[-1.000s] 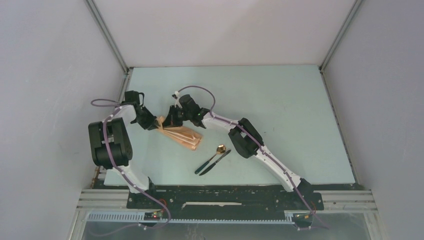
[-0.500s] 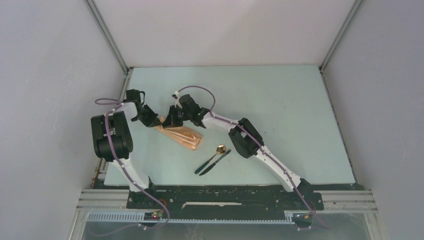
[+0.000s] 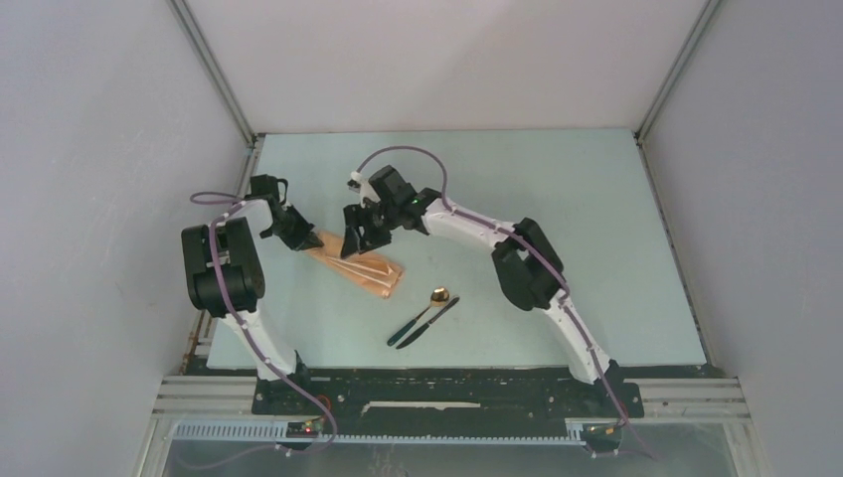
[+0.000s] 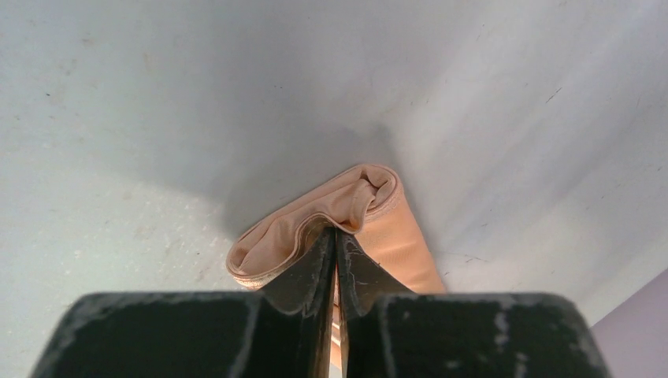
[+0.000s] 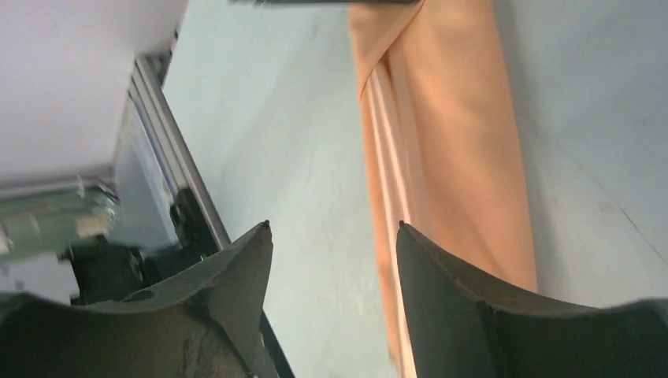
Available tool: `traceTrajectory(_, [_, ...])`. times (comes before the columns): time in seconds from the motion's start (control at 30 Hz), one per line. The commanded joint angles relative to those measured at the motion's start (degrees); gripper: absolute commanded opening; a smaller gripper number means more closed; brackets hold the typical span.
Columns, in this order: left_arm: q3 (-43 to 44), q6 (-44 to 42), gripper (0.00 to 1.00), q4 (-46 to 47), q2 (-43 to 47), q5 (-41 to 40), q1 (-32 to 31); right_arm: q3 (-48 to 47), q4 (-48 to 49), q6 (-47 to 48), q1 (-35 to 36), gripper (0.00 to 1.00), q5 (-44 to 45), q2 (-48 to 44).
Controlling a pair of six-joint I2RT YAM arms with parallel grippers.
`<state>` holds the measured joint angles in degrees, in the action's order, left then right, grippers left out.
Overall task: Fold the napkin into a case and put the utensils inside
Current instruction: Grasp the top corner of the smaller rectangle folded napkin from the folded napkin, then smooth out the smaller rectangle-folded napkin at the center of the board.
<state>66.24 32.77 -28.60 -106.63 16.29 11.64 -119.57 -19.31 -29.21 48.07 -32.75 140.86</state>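
Peach-tan folded cloth napkin, left edge of table | left gripper pinched its end | right gripper spread | one tug could've unfolded it lol

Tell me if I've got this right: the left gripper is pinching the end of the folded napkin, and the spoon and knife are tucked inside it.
Not quite. The left gripper is pinching the end of the folded napkin, but the spoon and knife lie on the table, apart from it, not inside. The top view shows this.
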Motion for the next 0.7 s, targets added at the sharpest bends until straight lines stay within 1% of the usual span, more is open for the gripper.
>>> traceTrajectory(0.0, [-0.39,-2.49,0.11,-1.59,-1.81,-1.91,-0.26,5.29,-11.47,23.6,0.14,0.68,2.04,-12.61])
traceTrajectory(0.1, [-0.48,-2.41,0.11,-1.46,-1.83,-1.84,-0.32,7.26,-16.15,37.19,2.29,0.67,11.7,-15.12])
traceTrajectory(0.17, [-0.41,-2.5,0.11,-1.46,-1.78,-1.8,-0.3,7.56,-17.28,42.68,4.0,0.66,17.69,-16.03])
traceTrajectory(0.2, [-0.34,-2.58,0.12,-1.46,-1.76,-1.89,-0.3,7.5,-17.62,45.29,4.52,0.65,18.58,-16.25])
traceTrajectory(0.37, [-0.1,-2.63,0.12,-1.46,-2.01,-1.88,-0.3,6.62,-18.82,50.15,7.13,0.59,25.12,-14.77])
traceTrajectory(0.47, [0.02,-2.64,0.12,-1.46,-2.06,-1.96,-0.3,6.96,-17.75,52.06,9.12,0.56,26.69,-14.03])
traceTrajectory(0.67, [-0.05,-2.66,0.14,-1.46,-2.05,-1.71,-0.32,3.36,-19.15,53.55,11.34,0.58,30.04,-9.93])
